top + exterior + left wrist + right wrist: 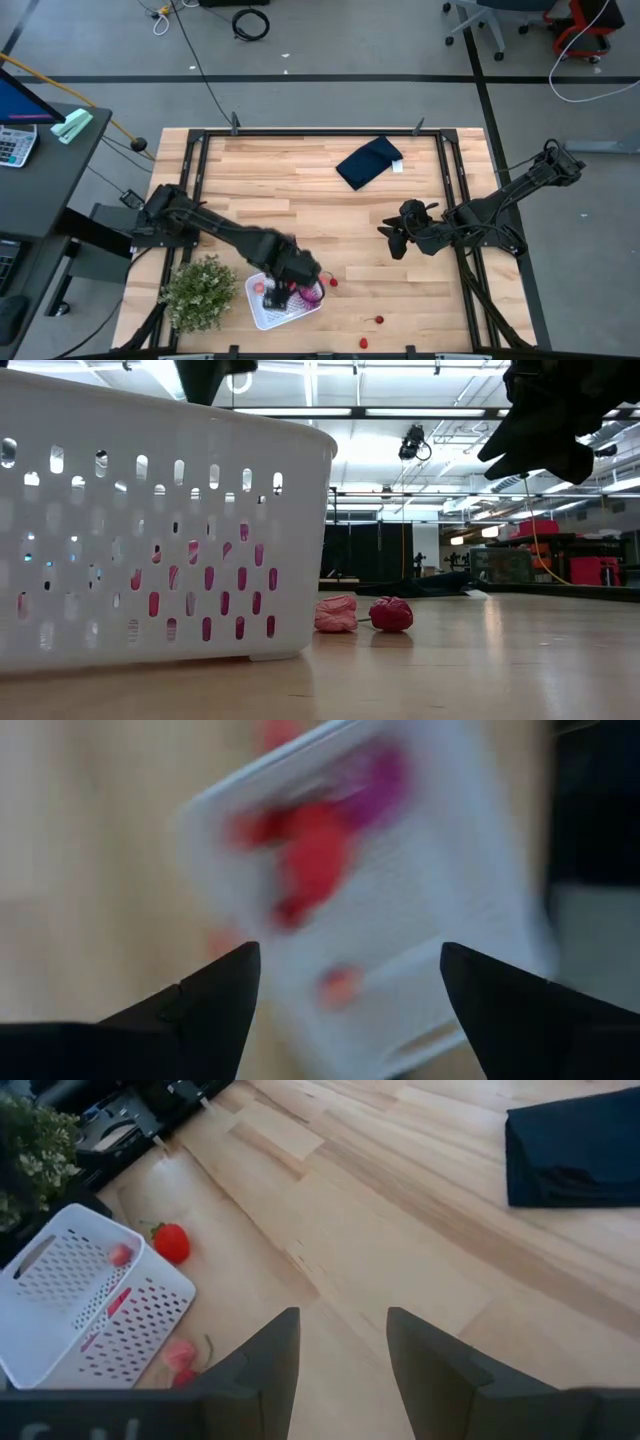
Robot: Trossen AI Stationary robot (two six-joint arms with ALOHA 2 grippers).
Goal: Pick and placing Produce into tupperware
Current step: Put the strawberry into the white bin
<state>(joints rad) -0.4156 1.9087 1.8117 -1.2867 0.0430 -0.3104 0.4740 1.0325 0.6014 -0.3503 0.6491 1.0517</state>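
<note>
My left gripper hangs open and empty over the white tupperware, which holds red and magenta produce, so descending carelessly risks clipping the rim and scattering fruit beside it.

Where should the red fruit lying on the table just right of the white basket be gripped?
Grip the red fruit across its round middle, coming straight down. It lies low on bare wood close beside the basket, so a sideways approach would probably hit the rim; keep both fingers off the basket side.
</note>
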